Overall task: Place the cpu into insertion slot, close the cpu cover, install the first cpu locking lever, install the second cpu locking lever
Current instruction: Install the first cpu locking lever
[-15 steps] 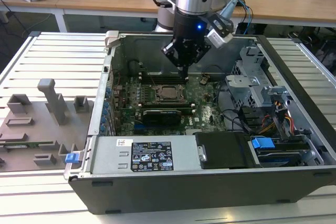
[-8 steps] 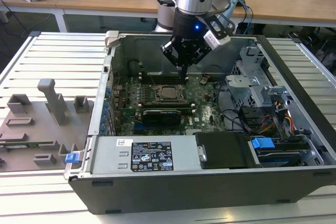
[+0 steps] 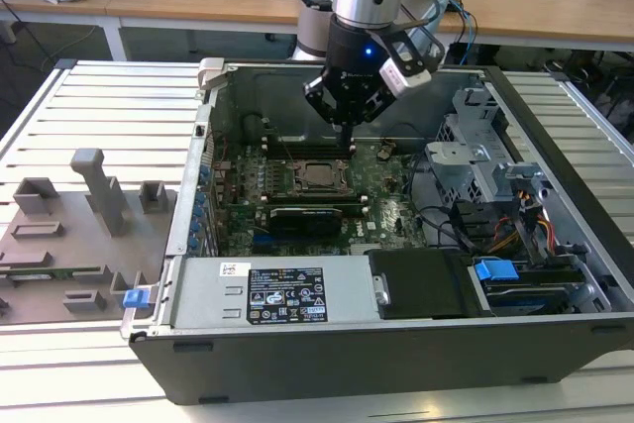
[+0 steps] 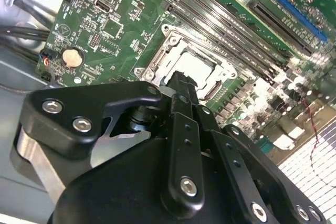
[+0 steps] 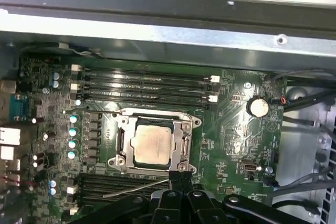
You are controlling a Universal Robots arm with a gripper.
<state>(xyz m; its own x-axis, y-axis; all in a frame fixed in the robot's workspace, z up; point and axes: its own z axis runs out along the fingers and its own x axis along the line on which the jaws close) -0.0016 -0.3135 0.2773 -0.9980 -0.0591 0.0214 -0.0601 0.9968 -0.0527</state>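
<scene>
The power supply label (image 3: 285, 301) carries illegible print.

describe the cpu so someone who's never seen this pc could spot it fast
Look inside the open computer case at the green motherboard. Near its middle, beside the long black memory slots, sits a steel cpu cover; the cpu is the flat square showing through its window, the one dull silver-grey plate among black and green parts.
</scene>
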